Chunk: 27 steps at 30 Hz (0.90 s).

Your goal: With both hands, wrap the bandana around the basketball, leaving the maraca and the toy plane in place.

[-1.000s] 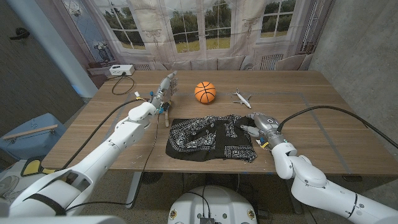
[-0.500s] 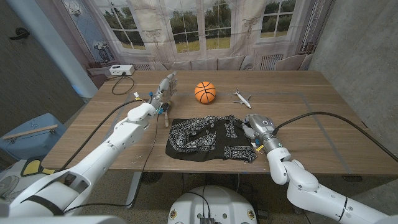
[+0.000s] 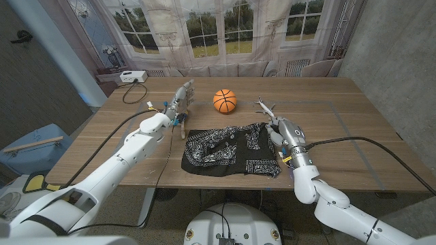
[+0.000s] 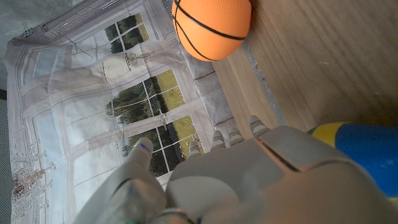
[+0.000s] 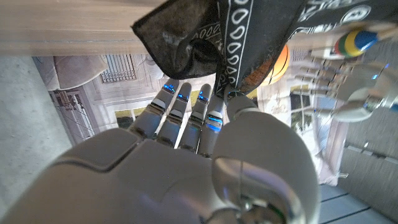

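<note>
Clearly, the fingers (image 5: pixel 186 109) of the right hand (image 3: pixel 281 130) are partly closed with the thumb on a bunched fold of the bandana (image 3: pixel 228 151), a soft black cloth with white paisley print, spread crumpled on the wooden table (image 3: pixel 354 129). The left hand (image 3: pixel 181 96) is seen raised above the table with fingers loosely apart, nothing held. Just beside it lies the maraca (image 3: pixel 181 123), its blue and yellow head glossy. The round orange basketball (image 3: pixel 225 100), ribbed with black lines, sits beyond the cloth, apart from it. The small white toy plane (image 3: pixel 265 105) lies near the right hand.
</note>
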{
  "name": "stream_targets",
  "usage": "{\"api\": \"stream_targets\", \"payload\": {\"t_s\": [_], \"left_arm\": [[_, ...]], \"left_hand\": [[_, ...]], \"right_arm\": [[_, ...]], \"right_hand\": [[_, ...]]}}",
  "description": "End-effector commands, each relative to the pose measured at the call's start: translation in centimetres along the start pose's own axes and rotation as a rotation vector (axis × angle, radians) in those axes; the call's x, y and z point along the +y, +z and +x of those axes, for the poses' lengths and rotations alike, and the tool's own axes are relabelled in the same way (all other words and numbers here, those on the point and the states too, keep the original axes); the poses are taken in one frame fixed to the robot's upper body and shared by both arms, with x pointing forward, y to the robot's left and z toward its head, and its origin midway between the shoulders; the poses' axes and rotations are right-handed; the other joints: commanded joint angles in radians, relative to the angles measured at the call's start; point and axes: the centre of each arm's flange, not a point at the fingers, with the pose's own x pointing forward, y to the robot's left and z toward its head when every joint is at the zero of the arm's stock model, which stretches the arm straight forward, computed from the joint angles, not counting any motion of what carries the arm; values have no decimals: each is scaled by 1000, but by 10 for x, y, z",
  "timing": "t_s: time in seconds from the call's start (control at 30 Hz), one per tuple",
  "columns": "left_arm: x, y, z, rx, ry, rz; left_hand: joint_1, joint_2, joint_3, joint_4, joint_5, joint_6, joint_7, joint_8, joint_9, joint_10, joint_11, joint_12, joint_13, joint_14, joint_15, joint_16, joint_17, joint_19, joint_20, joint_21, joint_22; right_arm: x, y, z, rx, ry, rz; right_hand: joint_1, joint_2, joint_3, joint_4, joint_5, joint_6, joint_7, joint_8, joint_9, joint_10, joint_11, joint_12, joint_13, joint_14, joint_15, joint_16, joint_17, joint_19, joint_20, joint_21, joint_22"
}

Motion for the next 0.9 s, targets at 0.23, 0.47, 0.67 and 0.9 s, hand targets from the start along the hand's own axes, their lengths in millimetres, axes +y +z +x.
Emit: {"api": "stream_targets", "payload": {"t_s": [0.23,0.47,0.67,0.9], "left_arm": [[-14,4,10,15,-50,66],[-17,11,11,35,-81,157],[-18,17,11,47,-93,218],[-21,22,13,51,-98,279]], "left_hand": [[7,12,0,5,9,-51,0,-8,5,-90,2,-4,6,-143,5,-3,2,-78,9,-4,3],[42,4,8,-26,6,-41,-32,4,6,-102,1,-5,7,-162,10,-5,1,-95,8,-16,1],[90,-9,19,-73,1,25,-37,27,8,-80,1,7,8,-155,18,1,0,-81,13,-16,-1],[150,-14,35,-128,-3,128,-28,53,11,-53,4,18,10,-140,36,6,1,-64,18,-17,-1]], "right_arm": [[-57,-12,9,-4,-319,517],[-105,-21,18,-9,-380,544],[-149,-26,20,-10,-441,546],[-184,-22,19,-35,-522,499]], "right_hand": [[35,19,48,44,17,22,1,75,25,26,8,13,13,19,-139,16,20,13,5,9,2],[40,14,53,48,19,21,4,89,36,26,10,14,18,17,-138,16,27,18,3,13,2],[43,10,55,51,20,18,3,99,44,19,7,11,22,11,-137,14,32,18,0,14,3],[47,7,56,55,20,14,-1,113,56,16,1,11,27,2,-142,10,39,20,-6,17,4]]}}
